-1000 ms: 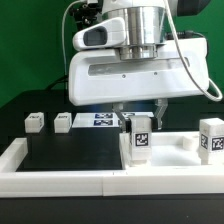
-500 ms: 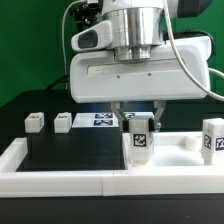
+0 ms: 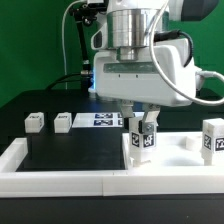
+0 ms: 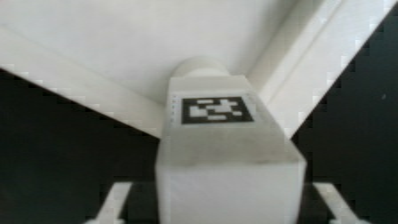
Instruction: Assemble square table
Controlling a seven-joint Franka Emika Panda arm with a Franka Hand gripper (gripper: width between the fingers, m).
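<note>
claw: the claw (image 3: 142,124) looks clenched on the upright leg (image 3: 144,142), one finger on either side of its top. Wrist view has the tag face sitting dead centre between the fingers, but the actual pad contact is hidden.
leg: it's standing on the tabletop (image 3: 178,152), right by the raised rim, at the slab's end toward the exterior view's left. It looks a touch tilted.
tabletop: it lies on the exterior view's right side of the desk (image 3: 70,155), just behind the near border rail (image 3: 60,182).
other legs: a second leg (image 3: 212,138) stands upright at the exterior view's right edge. Two more legs (image 3: 35,121) sit far left, beside the marker board (image 3: 100,120).
step (guess): twisting the leg into its corner hole.
risk 1: if that tilt is real, the leg goes in crooked and jams partway.
risk 2: nothing visible pins the slab, so a hard twist could drag the tabletop around with it.
risk 3: smooth plastic means the pads could slip, so the claw turns and the leg doesn't.
</note>
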